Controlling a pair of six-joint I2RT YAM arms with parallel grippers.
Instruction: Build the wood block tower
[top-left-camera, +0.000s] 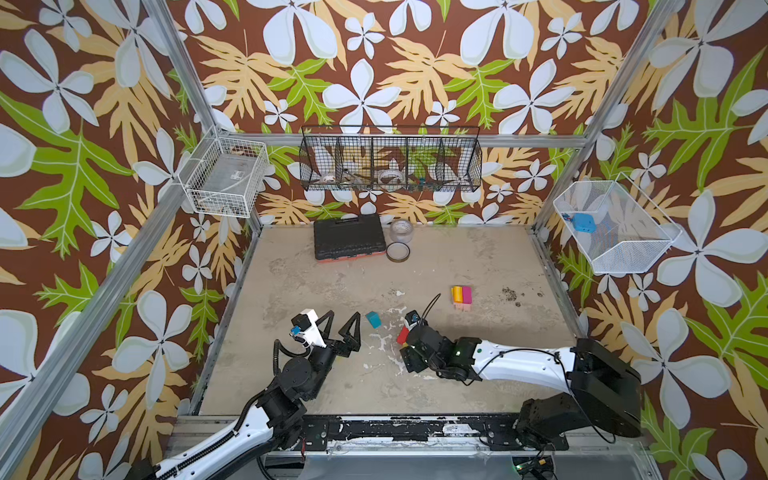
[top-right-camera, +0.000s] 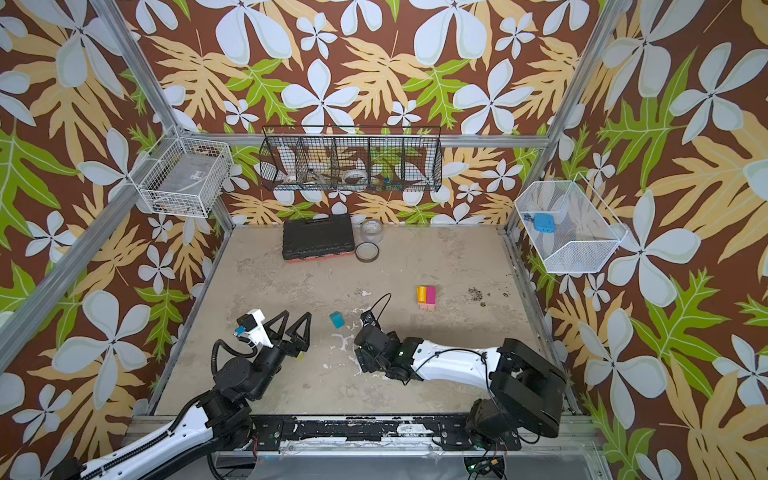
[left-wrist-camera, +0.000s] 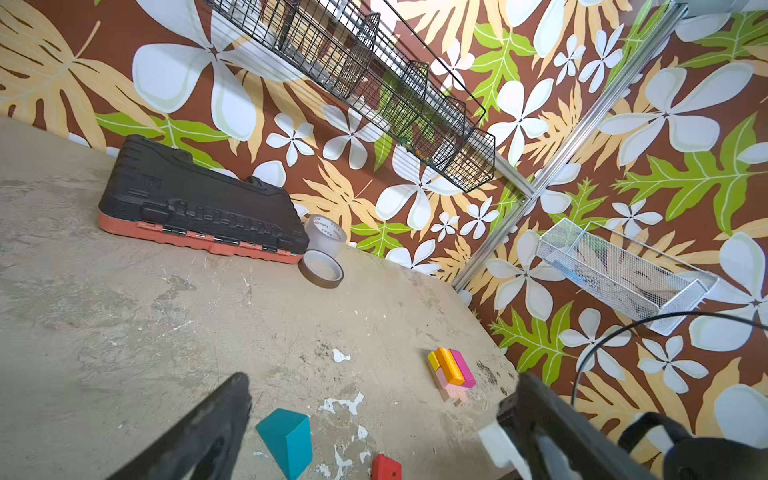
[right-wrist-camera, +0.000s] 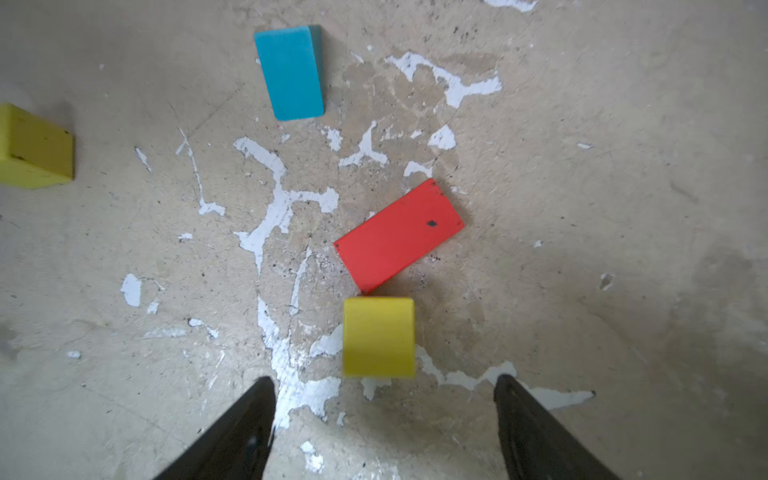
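Black fingers (right-wrist-camera: 241, 436) of the right gripper (right-wrist-camera: 383, 379) slant down over the table (right-wrist-camera: 623, 166), spread apart with nothing between them. Just ahead of their tips lies a yellow block (right-wrist-camera: 379, 336) with a square top. A red block (right-wrist-camera: 399, 235) lies flat and skewed, one corner touching that yellow block or very nearly so. Farther on, apart from both, sits a teal block (right-wrist-camera: 291, 72), and a second yellow block (right-wrist-camera: 35, 145) lies off to one side.

Across the table, the left gripper (top-left-camera: 344, 313) hovers with its jaws wide apart and empty, the teal block just to its right in both top views. The wood block tower (top-left-camera: 461, 297) stands well apart toward the right of the table: a pink base with yellow, orange and magenta blocks side by side on top. Against the back wall rests a black tool case (top-left-camera: 347, 239), with two tape rolls (top-left-camera: 399, 241) beside it.
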